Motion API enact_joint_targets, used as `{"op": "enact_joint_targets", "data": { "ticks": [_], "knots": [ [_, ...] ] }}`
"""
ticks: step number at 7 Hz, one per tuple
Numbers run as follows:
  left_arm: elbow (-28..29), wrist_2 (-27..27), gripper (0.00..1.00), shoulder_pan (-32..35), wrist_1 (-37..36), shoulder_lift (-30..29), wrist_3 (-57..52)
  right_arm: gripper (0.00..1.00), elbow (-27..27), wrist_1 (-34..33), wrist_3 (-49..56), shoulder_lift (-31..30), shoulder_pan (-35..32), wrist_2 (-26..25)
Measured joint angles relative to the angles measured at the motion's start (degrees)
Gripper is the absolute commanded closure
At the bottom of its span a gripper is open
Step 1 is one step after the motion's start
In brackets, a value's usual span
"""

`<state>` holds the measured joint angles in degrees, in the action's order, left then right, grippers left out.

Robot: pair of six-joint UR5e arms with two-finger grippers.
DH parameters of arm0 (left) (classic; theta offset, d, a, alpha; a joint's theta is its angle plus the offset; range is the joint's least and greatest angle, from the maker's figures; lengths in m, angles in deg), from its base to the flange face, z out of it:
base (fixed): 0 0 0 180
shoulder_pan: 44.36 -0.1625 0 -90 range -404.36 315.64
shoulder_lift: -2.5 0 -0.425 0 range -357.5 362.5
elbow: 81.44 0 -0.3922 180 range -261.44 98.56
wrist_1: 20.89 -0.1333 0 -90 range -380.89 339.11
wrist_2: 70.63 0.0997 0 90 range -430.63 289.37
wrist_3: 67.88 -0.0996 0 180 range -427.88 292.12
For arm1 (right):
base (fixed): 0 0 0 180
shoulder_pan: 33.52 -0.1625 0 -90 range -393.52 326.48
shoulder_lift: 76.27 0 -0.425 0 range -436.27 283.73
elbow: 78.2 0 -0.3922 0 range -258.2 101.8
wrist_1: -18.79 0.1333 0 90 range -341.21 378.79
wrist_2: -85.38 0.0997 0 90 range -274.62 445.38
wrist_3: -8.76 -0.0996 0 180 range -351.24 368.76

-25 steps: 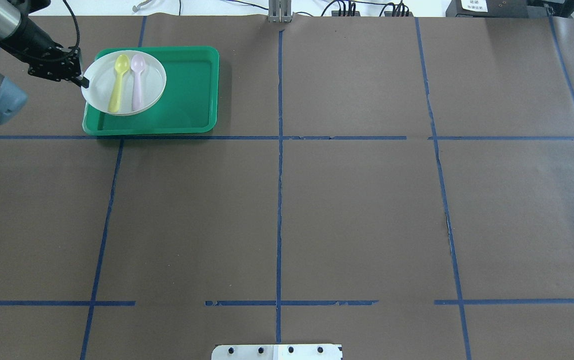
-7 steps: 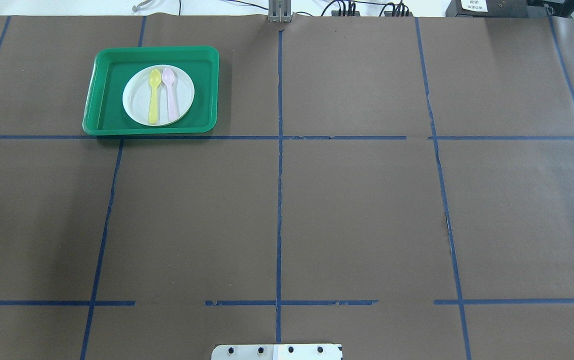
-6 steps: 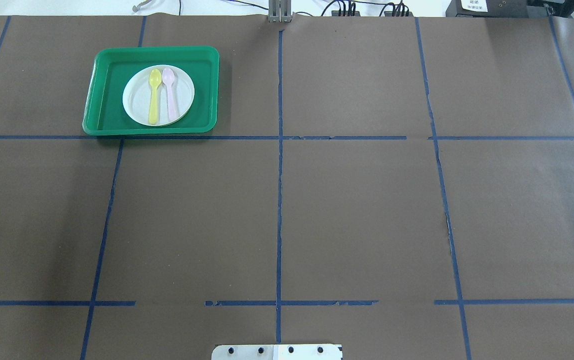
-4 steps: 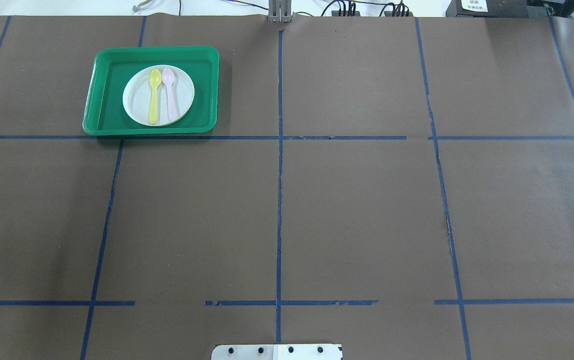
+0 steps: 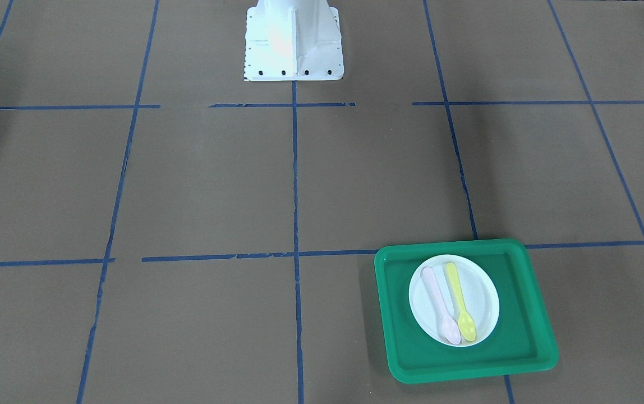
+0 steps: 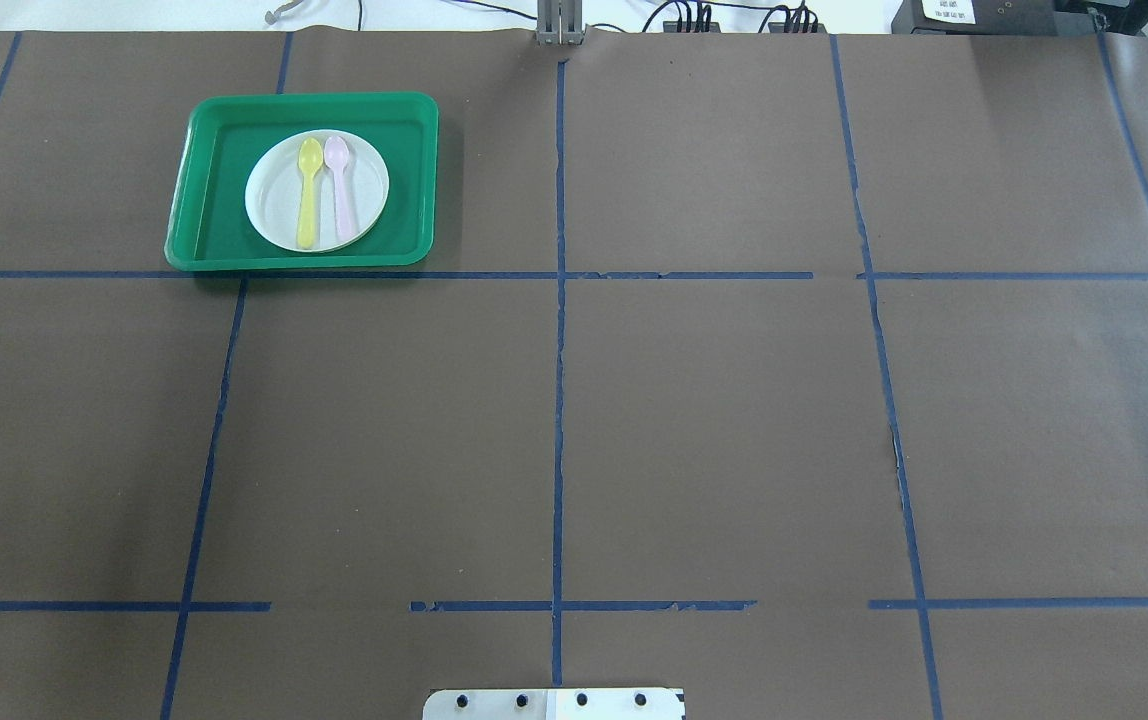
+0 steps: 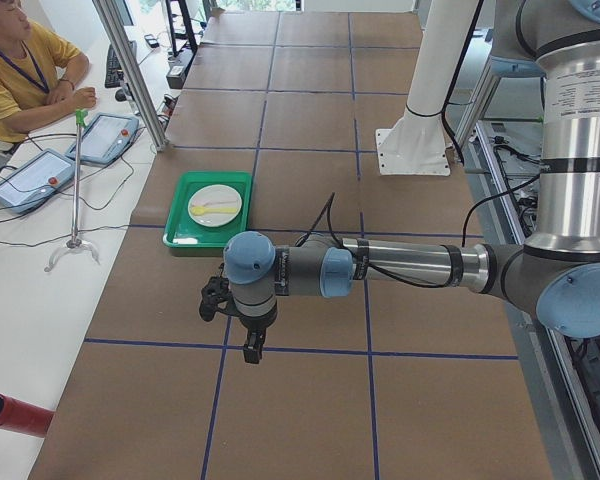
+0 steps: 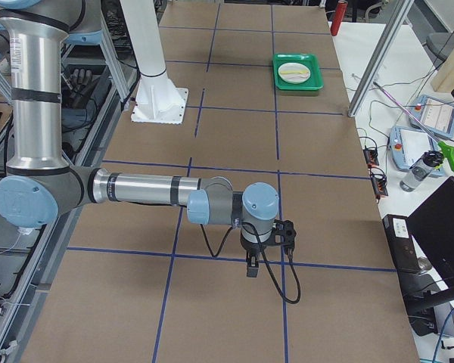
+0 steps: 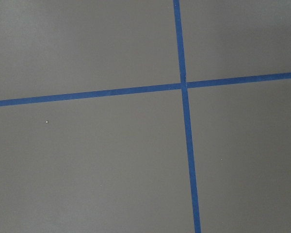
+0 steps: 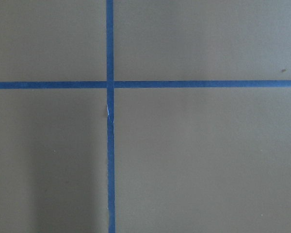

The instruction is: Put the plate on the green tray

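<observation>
The small white plate (image 6: 274,195) lies flat in the middle of the green tray (image 6: 404,180) at the table's far left. A yellow spoon (image 6: 308,195) and a pink spoon (image 6: 339,190) lie side by side on it. The front-facing view shows the plate (image 5: 482,303) and tray (image 5: 524,336) too. My left gripper (image 7: 250,350) shows only in the left side view, above bare table well short of the tray (image 7: 180,225). My right gripper (image 8: 250,268) shows only in the right side view, far from the tray (image 8: 296,85). I cannot tell whether either is open or shut.
The table is brown paper with blue tape lines. The robot's white base (image 5: 293,42) stands at the near middle edge. A seated operator (image 7: 20,70), tablets and a metal post (image 7: 130,70) are beyond the table's far edge.
Earlier my left gripper held the plate by its rim over the tray's left corner. Now the plate lies in the tray's middle and the arm has left the overhead view. Nothing moved in the last second.
</observation>
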<state>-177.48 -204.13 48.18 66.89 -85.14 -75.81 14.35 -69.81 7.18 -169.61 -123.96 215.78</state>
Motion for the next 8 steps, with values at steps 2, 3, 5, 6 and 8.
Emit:
{"op": "enact_joint_targets", "data": {
  "ticks": [2, 3, 5, 6, 8],
  "knots": [
    [-0.12, -0.06, 0.00, 0.01, 2.28, -0.21, -0.01, 0.00, 0.00, 0.00, 0.00, 0.00, 0.00, -0.05],
    [-0.17, -0.08, 0.00, 0.02, 3.09, -0.17, 0.01, 0.00, 0.00, -0.01, 0.00, 0.00, 0.00, -0.06],
    [-0.19, -0.09, 0.00, 0.01, 3.48, -0.01, 0.02, 0.00, 0.00, -0.02, 0.00, 0.00, 0.00, -0.02],
    [-0.24, -0.09, 0.00, 0.01, 3.50, 0.02, 0.02, 0.00, 0.00, 0.00, 0.00, 0.00, 0.00, -0.04],
    [-0.34, -0.09, 0.00, 0.01, 3.51, 0.02, 0.02, 0.00, 0.00, -0.04, 0.00, 0.00, 0.00, -0.04]
  ]
}}
